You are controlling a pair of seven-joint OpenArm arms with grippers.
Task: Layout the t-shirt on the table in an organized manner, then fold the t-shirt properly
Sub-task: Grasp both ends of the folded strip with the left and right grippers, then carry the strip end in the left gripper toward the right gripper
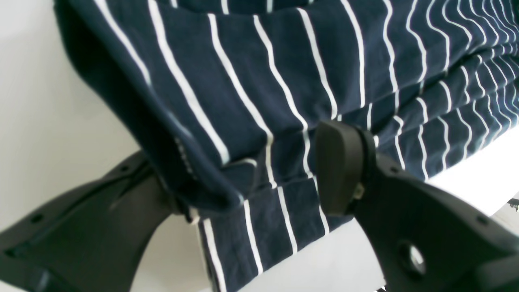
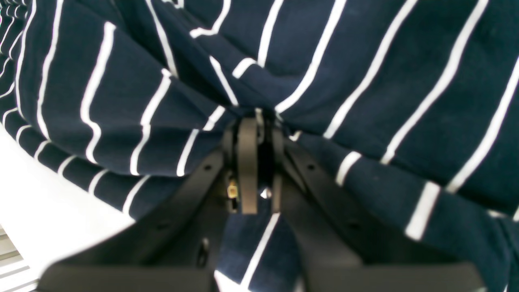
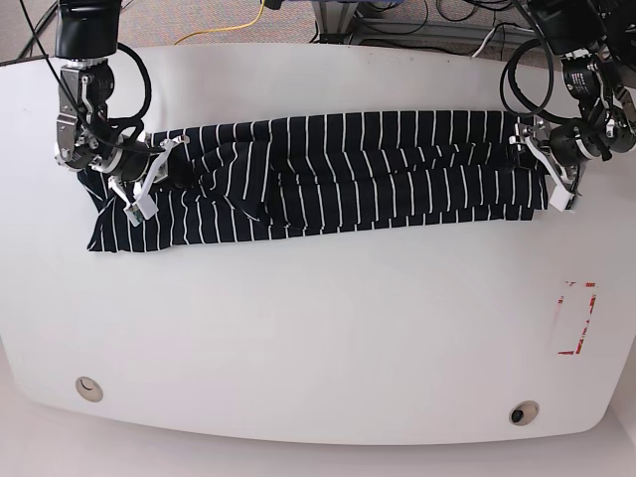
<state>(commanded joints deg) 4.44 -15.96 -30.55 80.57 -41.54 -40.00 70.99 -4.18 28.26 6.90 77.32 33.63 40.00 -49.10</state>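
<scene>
The t-shirt (image 3: 328,174), dark with thin white stripes, lies stretched in a long folded band across the far half of the table (image 3: 318,328). My right gripper (image 3: 164,164) is at the band's left end in the base view. In the right wrist view it (image 2: 259,117) is shut on a bunched pinch of the t-shirt (image 2: 365,81). My left gripper (image 3: 529,149) is at the band's right end. In the left wrist view it (image 1: 255,178) stands open, its fingers on either side of the t-shirt's (image 1: 263,81) layered edge, with one finger (image 1: 336,170) in plain sight and the other tip under a fabric fold.
A red rectangular outline (image 3: 578,318) marks the table's right side. Two round holes (image 3: 88,388) (image 3: 523,411) sit near the front edge. Cables (image 3: 417,25) lie on the floor beyond the far edge. The left part of the band is wrinkled and hangs lower.
</scene>
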